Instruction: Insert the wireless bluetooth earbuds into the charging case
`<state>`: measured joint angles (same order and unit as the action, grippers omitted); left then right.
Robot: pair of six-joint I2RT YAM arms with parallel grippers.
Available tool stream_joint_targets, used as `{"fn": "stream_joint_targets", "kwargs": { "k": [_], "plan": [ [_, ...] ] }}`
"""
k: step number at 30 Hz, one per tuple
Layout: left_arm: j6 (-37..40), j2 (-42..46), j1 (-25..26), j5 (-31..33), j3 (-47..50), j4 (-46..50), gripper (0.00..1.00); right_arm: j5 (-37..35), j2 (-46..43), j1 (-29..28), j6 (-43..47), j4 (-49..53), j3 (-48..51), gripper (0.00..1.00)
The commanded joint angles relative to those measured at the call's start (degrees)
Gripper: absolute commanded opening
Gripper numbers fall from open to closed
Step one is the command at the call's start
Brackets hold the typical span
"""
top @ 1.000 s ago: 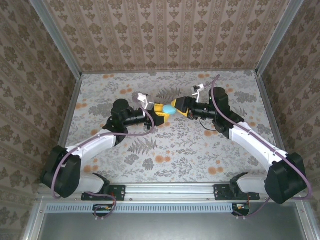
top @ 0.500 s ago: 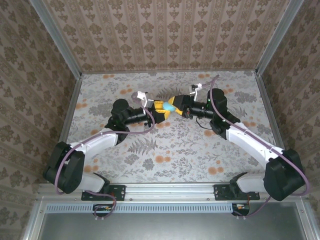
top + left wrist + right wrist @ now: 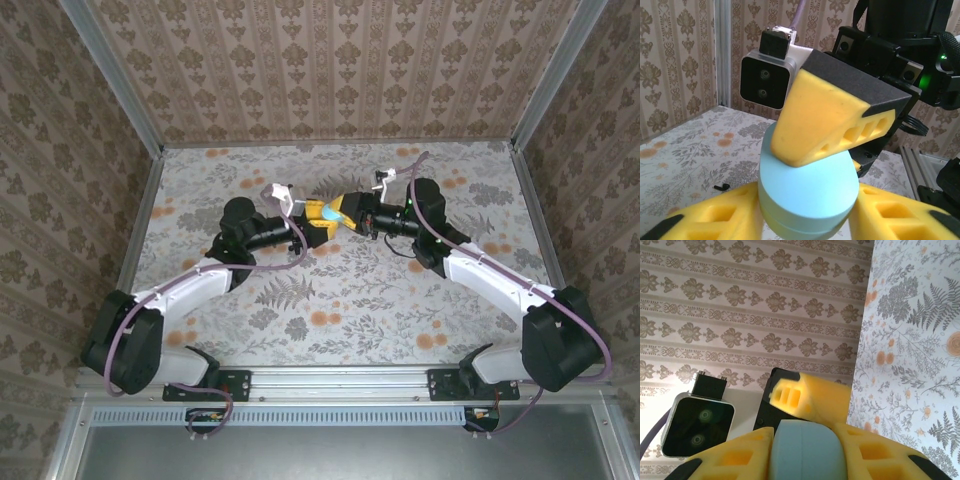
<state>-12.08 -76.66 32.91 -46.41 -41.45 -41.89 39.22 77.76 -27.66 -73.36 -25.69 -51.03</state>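
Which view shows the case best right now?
Left wrist: the case sits large and centred, its seam visible, with a yellow finger pressed on top. The right wrist view shows one end of the case between yellow fingers. The top view shows a small teal patch.

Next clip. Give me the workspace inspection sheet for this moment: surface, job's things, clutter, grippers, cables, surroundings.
Surface: floral-print table, flat, no spills seen.
Job's things: teal charging case held up off the table between both grippers; lid looks shut.
Clutter: one tiny black item on the table, possibly an earbud, too small to tell.
Grippers: left gripper and right gripper each clasp the case, with no gap visible at the fingers.
Cables: left purple cable and right purple cable run clear of the case.
Surroundings: patterned walls; metal rail at the near edge.
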Motion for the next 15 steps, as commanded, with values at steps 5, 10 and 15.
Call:
{"fn": "stream_joint_targets", "kwargs": {
  "k": [5,10,15],
  "plan": [
    [3.9,3.6,0.1,3.0,0.8,6.9,0.78,-1.0,1.1,0.1,-0.4,-3.2,-0.7,0.22],
    [10.4,8.9,-0.2,7.2,1.0,17.5,1.00,-2.2,3.7,2.3,3.0,1.8,-3.5,0.22],
    [15.9,14.8,-0.6,14.9,0.8,29.0,1.00,-6.4,8.5,4.9,14.8,15.7,-9.3,0.24]
  ]
}}
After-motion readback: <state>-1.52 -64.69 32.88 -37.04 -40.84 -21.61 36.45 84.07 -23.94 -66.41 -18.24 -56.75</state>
